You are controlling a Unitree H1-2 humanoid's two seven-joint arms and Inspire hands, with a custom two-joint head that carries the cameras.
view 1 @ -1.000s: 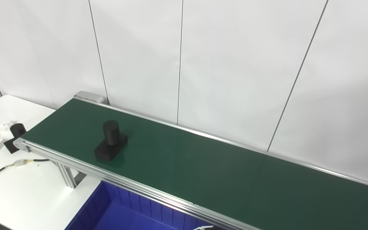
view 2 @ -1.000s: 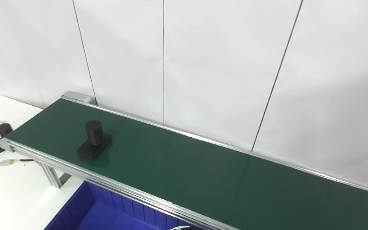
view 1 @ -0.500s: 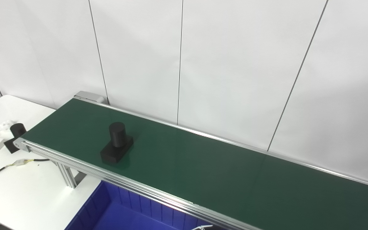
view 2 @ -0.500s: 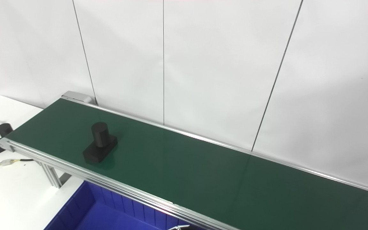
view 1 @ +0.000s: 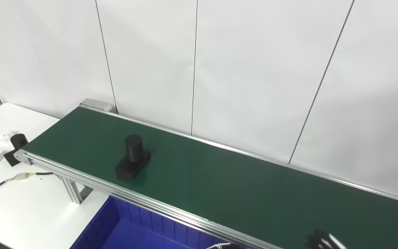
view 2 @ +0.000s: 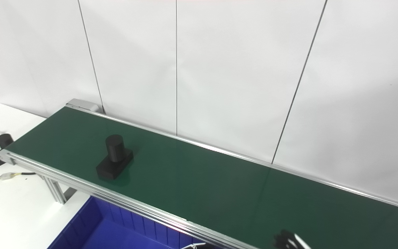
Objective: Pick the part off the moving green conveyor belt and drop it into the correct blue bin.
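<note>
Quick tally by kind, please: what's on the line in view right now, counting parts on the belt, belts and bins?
black part, on the belt: 1
green conveyor belt: 1
blue bin, partly in view: 1
Total: 3

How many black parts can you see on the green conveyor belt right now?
1. The black part stands upright on the green belt near its left end. Another dark part sits off the belt on the white table.
</note>
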